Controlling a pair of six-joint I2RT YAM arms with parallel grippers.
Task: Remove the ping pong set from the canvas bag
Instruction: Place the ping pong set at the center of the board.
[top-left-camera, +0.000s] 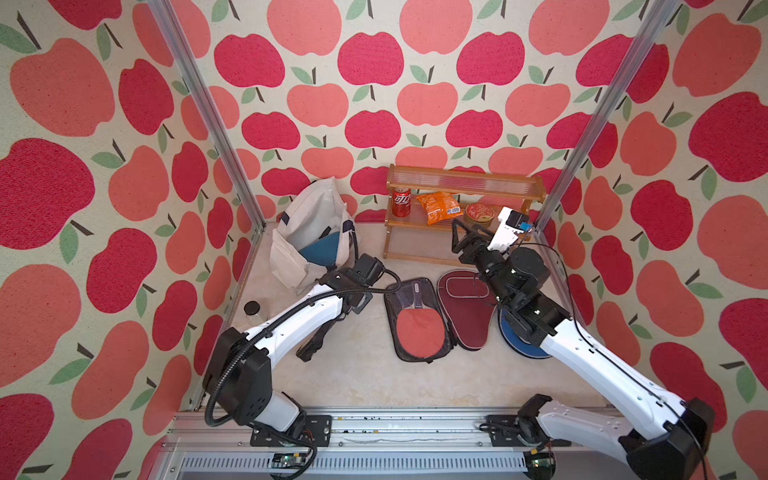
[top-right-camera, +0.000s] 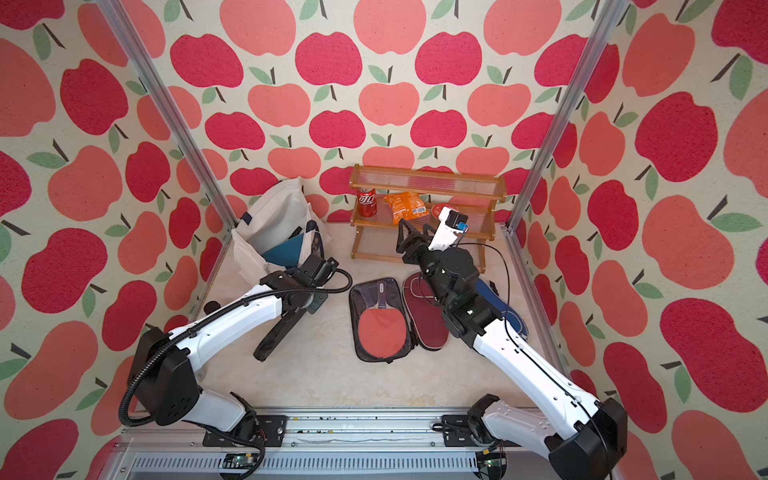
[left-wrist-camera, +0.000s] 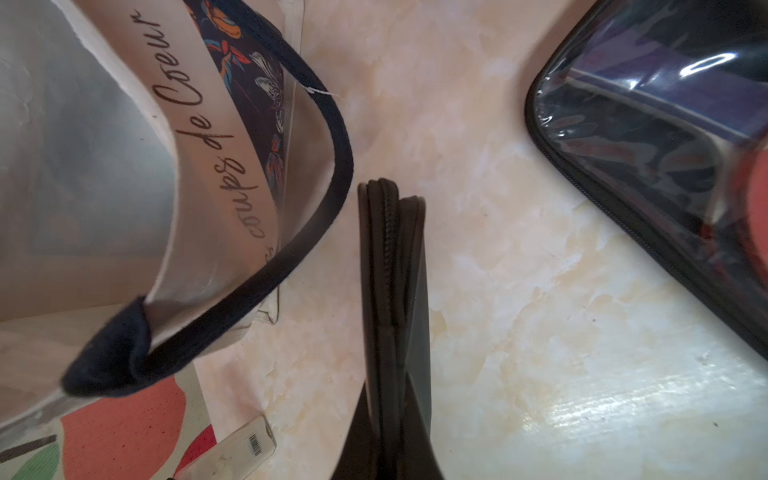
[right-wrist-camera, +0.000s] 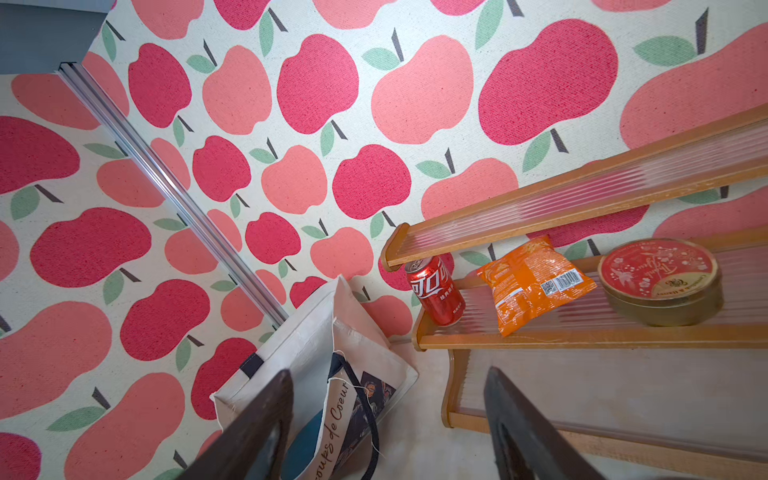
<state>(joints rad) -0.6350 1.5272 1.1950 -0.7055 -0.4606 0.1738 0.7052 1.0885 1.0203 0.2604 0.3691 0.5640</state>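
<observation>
Between the closed fingers of the left claw (left-wrist-camera: 392, 386) sat a black-edged paddle case (left-wrist-camera: 388, 257), edge-on, the canvas bag (left-wrist-camera: 104, 166) just beside it. A teal case (top-left-camera: 322, 249) lay inside the bag. The right claw (right-wrist-camera: 388, 374) hung spread and empty. The held case probably wanted lowering flat onto bare table (left-wrist-camera: 478, 291) before release.

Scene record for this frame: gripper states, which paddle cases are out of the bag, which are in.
left gripper: shut on black-edged case, held edge-on beside the canvas bag
right gripper: open, empty, raised in front of the shelf
out, on table: clear case showing a red paddle, maroon cover, dark blue cover partly under the right arm
in bag: teal-blue cover
</observation>
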